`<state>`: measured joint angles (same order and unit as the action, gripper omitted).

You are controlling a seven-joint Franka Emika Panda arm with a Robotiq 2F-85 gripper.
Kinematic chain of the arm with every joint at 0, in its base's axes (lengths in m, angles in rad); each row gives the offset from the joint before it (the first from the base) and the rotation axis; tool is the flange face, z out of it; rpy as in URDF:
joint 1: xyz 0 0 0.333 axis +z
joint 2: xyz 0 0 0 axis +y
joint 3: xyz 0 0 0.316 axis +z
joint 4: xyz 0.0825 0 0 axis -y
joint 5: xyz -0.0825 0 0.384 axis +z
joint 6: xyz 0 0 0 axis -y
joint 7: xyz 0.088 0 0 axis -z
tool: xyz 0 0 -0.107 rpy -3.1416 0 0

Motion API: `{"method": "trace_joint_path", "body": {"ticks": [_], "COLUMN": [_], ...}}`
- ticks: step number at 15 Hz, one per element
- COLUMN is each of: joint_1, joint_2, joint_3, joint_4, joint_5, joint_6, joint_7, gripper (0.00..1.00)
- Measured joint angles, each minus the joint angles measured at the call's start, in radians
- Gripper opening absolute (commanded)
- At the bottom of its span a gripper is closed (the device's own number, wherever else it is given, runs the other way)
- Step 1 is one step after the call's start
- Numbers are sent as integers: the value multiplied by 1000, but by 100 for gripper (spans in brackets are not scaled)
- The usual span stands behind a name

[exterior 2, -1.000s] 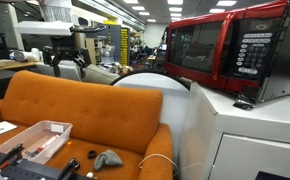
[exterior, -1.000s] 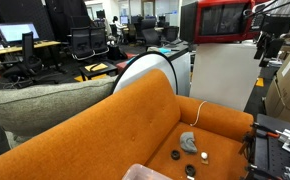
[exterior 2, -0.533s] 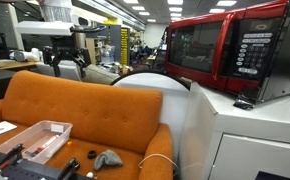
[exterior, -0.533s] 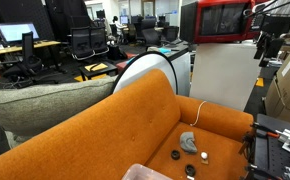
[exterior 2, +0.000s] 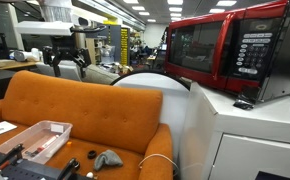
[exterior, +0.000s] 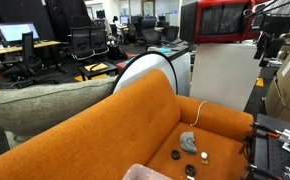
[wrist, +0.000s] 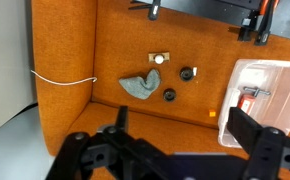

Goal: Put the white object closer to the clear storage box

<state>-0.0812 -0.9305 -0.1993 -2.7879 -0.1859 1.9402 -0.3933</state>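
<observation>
The small white object lies on the orange sofa seat in the wrist view, beside a grey cloth and two black round pieces. The clear storage box sits at the right of that view with a red item inside; it also shows in an exterior view. My gripper hangs high above the seat, open and empty, with its fingers spread wide. In an exterior view it shows above the sofa back. The white object is a faint dot in an exterior view.
A white cable runs over the sofa arm. A red microwave stands on a white cabinet beside the sofa. A grey cushion leans behind the sofa back. Tools lie near the box.
</observation>
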Motion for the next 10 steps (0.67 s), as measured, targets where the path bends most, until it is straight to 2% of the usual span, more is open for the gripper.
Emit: {"method": "trace_joint_path", "body": {"ticks": [6,10], "joint_1": [22,84], "joint_2": [28,157], "joint_3": [0,3], "joint_4": [0,-4], "joint_5": [5,13], "joint_6": [30,188], "joint_7": [0,37], "gripper": [100,100]}}
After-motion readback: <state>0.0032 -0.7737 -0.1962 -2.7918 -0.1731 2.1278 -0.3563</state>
